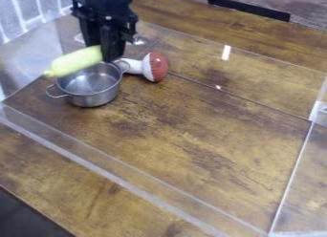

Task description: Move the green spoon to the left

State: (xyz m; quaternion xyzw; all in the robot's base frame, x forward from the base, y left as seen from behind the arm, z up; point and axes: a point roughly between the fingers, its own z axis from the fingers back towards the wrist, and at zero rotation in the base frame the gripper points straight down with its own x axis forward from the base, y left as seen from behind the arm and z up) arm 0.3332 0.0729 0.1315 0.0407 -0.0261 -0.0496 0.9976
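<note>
The green spoon (75, 60) hangs in the air above the pot's far-left rim, its thick yellow-green handle pointing left and slightly down. My gripper (105, 48) is shut on the handle's right end, pointing straight down at the upper left of the camera view. The spoon's silver bowl shows to the right of the fingers.
A small steel pot (86, 85) with side handles stands on the wooden table (205, 126), just below the spoon. A white-handled utensil with a red round head (152, 66) lies to the pot's right. Clear acrylic walls (76, 147) edge the workspace.
</note>
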